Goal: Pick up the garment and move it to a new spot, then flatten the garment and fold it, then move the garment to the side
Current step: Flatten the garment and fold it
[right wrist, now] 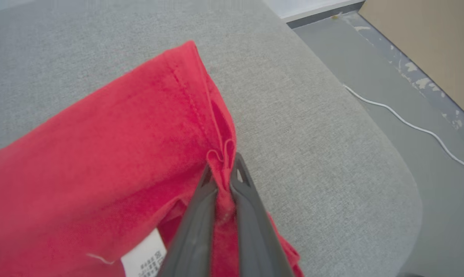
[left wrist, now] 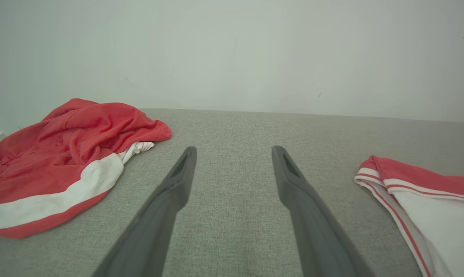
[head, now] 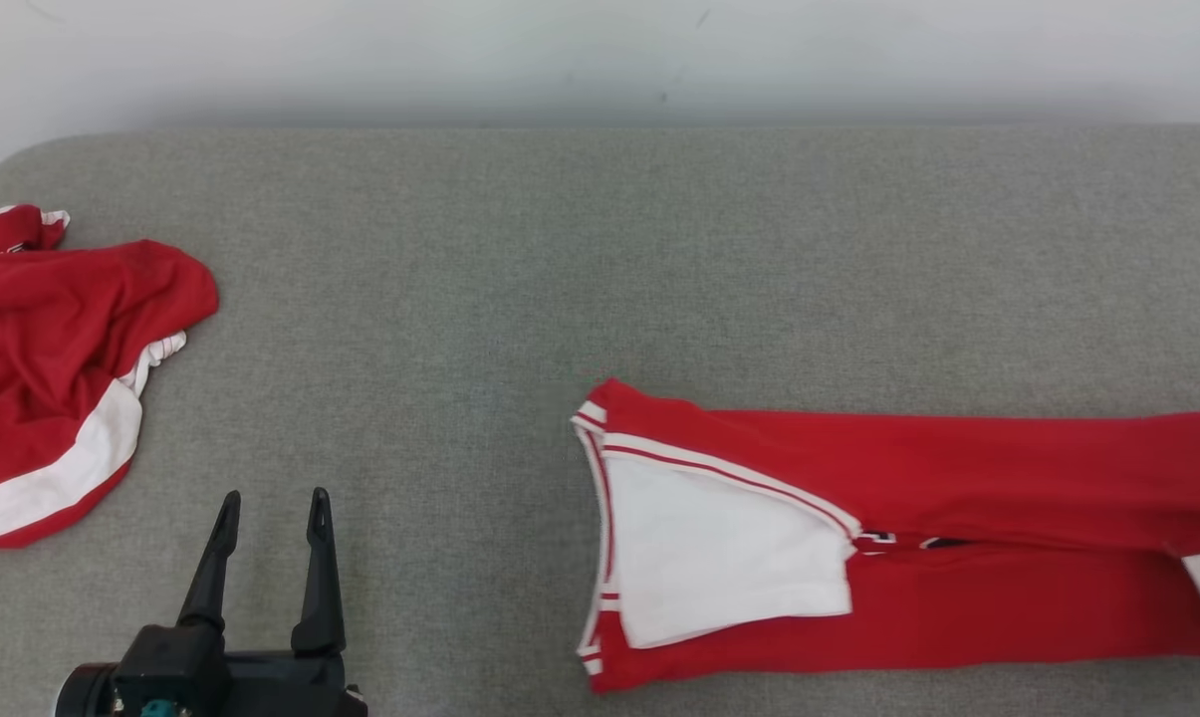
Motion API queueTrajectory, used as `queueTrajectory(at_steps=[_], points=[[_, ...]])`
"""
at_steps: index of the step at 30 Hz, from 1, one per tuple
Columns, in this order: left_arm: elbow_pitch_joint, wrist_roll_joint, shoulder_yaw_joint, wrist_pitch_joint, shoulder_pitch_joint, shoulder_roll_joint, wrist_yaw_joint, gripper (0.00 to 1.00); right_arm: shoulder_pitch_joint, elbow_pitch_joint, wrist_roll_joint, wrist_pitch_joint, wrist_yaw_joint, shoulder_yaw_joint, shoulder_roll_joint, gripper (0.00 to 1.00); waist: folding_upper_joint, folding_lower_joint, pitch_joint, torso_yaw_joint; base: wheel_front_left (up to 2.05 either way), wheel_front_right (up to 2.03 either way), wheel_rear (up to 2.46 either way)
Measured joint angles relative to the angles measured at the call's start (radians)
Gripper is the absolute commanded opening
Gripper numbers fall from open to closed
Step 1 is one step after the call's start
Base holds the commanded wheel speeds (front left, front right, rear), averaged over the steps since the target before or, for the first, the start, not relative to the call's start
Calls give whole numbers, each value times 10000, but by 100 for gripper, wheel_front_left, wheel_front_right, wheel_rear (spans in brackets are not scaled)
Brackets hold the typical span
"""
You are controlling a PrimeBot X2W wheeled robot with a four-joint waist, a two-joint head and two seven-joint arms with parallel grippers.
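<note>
Lying left-to-right, your garment (head: 958, 468) was clamped at its right end by the right hand (right wrist: 223, 166); left hand (head: 274, 498) spread, idle.

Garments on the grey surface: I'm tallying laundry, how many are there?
2. The crumpled garment lies at the robot's left; the folded garment stretches along the right, its edge pinched in the right pincer. Both run out of frame, so more may be hidden.

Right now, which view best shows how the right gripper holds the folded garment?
The right wrist view: the right gripper is shut on a pinched edge fold of the folded garment. The head view shows the garment lying long; the left wrist view, its striped end.
</note>
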Motion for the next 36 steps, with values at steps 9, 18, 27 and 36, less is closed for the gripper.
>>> queueTrajectory(at_steps=[9, 18, 27, 36], points=[[146, -4, -12, -2, 3, -84, -25, 100, -63, -324, -777, -694, 0, -226, 186, 0, 0, 0, -168, -100, 0, 0, 0], [261, -21, 25, 0, 92, -136, -69, 100, 442, -1127, 1298, 92, -2, 2385, 746, 0, 0, -2, -520, -71, 0, 0, 0], [324, -65, 102, -2, 111, -161, -98, 100, 1379, -2069, 3434, 543, -2, 5327, 813, 0, 0, -2, -597, 31, 0, 0, 0], [395, -81, 88, 0, 111, -176, -107, 100, 1122, -1476, 3942, 165, -2, 7139, 811, 0, -1, -2, -604, 165, 0, 0, 0]])
